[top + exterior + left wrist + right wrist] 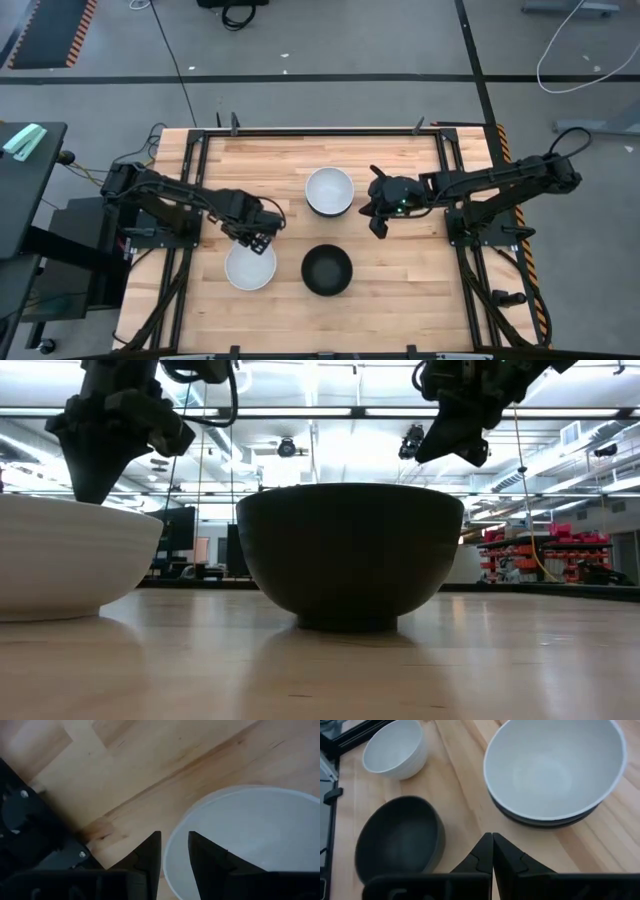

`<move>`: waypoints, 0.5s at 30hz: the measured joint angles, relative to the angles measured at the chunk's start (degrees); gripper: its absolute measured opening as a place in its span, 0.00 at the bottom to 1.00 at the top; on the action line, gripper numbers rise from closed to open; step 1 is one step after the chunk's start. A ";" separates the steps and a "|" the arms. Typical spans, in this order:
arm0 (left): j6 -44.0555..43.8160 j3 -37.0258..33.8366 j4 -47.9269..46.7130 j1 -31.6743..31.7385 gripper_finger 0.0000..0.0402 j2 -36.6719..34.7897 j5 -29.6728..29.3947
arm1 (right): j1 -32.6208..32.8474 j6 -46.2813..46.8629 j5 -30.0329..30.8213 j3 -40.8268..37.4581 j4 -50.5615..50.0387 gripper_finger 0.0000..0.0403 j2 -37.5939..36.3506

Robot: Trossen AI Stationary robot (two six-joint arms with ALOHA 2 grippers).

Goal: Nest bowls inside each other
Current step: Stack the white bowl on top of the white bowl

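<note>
On the wooden table (400, 290), bowls (329, 190) sit, apparently before shelving (545, 555).

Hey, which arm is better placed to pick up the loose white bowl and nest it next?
Left. The left gripper hovers at the rim of the loose white bowl, jaws slightly parted astride it. The right gripper, jaws shut, sits beside the stack, farther away past the black bowl.
</note>
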 joint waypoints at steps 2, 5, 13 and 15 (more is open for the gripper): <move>1.13 0.00 0.21 0.60 0.26 0.01 0.02 | 0.60 0.06 0.01 0.00 0.00 0.03 0.00; 2.36 0.00 0.39 1.20 0.26 0.02 0.18 | 1.31 0.97 0.02 0.00 -0.02 0.03 0.00; 5.31 -2.10 3.23 1.23 0.26 0.02 4.31 | 3.19 1.92 0.61 0.00 -0.02 0.03 0.00; 5.41 -3.95 3.78 1.05 0.26 0.02 5.34 | 3.64 2.09 1.16 0.00 -0.02 0.03 0.00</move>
